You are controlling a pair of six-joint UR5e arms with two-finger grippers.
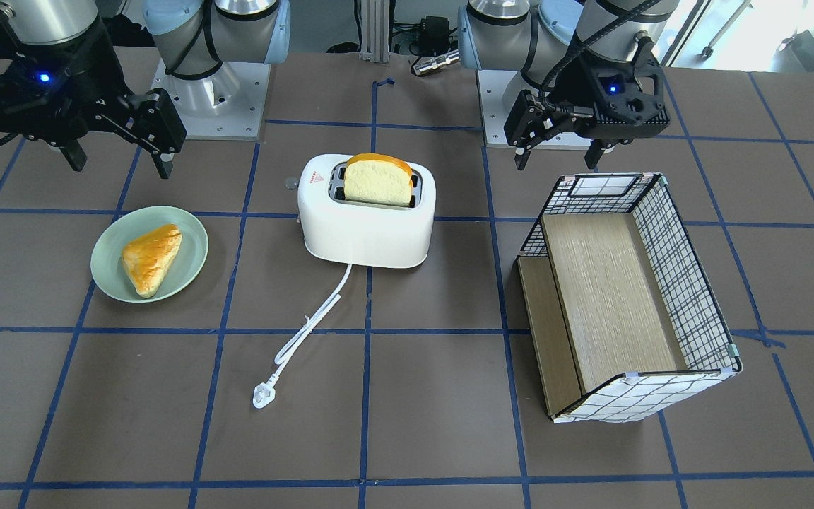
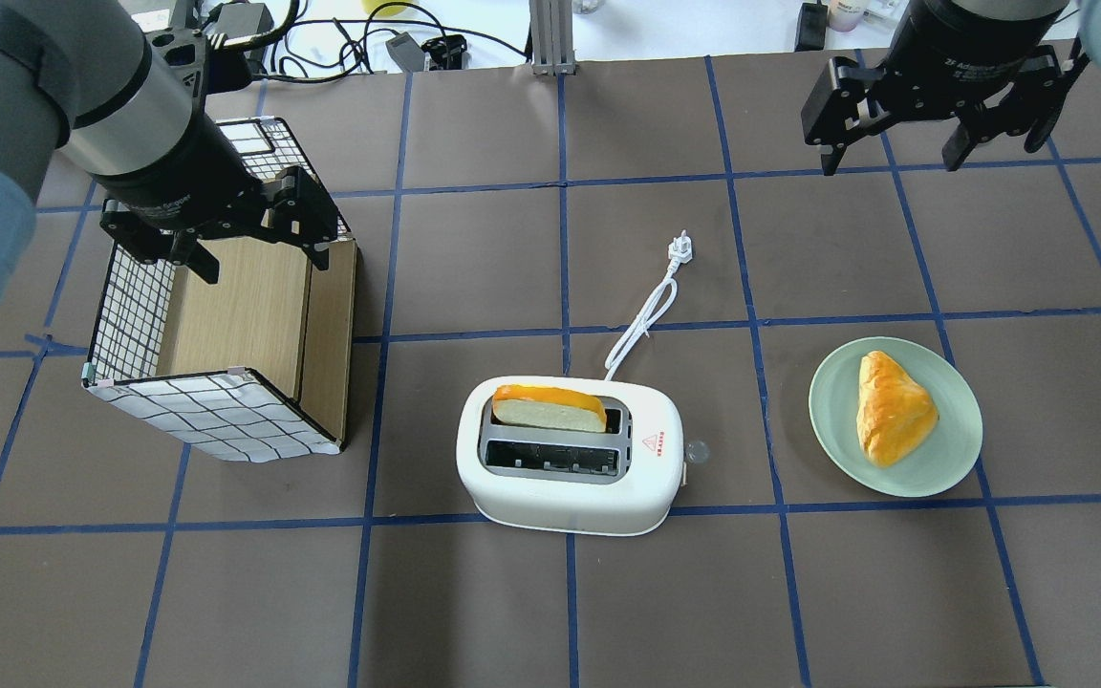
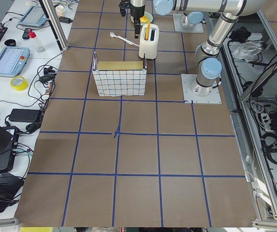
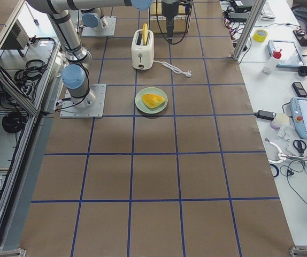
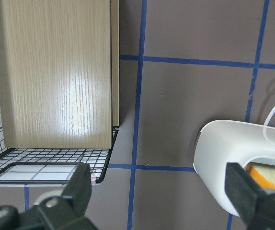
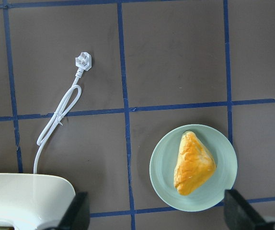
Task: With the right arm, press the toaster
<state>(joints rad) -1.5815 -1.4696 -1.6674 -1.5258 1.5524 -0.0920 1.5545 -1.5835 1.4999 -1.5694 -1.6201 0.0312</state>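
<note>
The white two-slot toaster (image 1: 367, 226) stands mid-table, with a bread slice (image 1: 377, 180) upright in one slot and a small knob (image 2: 697, 451) on its end that faces the plate. It also shows in the overhead view (image 2: 570, 497) and at the right wrist view's lower left (image 6: 22, 196). Its cord runs to a loose plug (image 2: 680, 250). My right gripper (image 2: 890, 162) is open and empty, raised above the table, off to the toaster's right and beyond the plate. My left gripper (image 2: 264, 263) is open and empty above the basket.
A green plate (image 2: 952, 459) with a golden pastry (image 2: 890, 420) lies right of the toaster, under the right wrist camera. A grid-patterned basket (image 2: 216, 416) with wooden panels lies tipped on the left. The arm bases (image 1: 209, 106) stand at the near edge.
</note>
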